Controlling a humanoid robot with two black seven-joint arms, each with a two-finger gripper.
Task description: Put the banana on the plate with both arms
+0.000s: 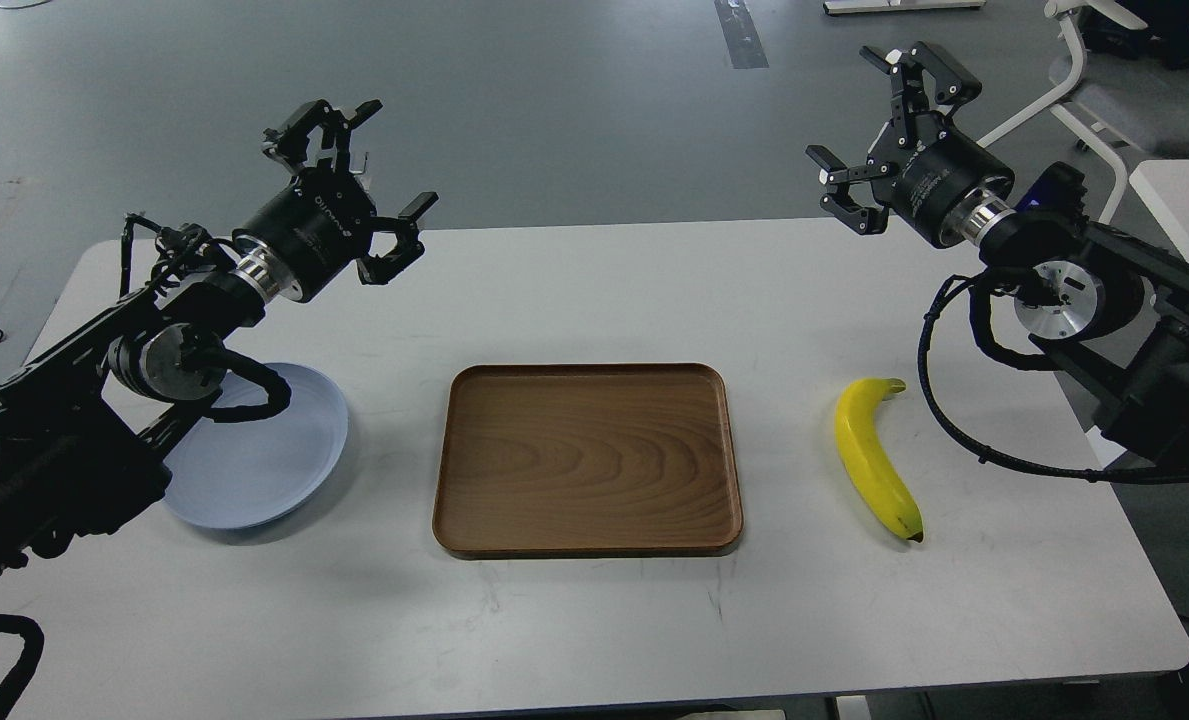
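The yellow banana (872,457) lies on the white table at the right, curved, its dark tip towards the front. The pale blue-grey plate (264,452) lies at the left, partly hidden under my left arm. My left gripper (357,180) is open and empty, held high above the table's back left, well beyond the plate. My right gripper (879,135) is open and empty, held high at the back right, well above and behind the banana.
A rectangular brown wooden tray (586,459) lies in the middle of the table (594,620) between plate and banana. A white chair (1104,90) and another white table edge (1184,200) stand behind at the right.
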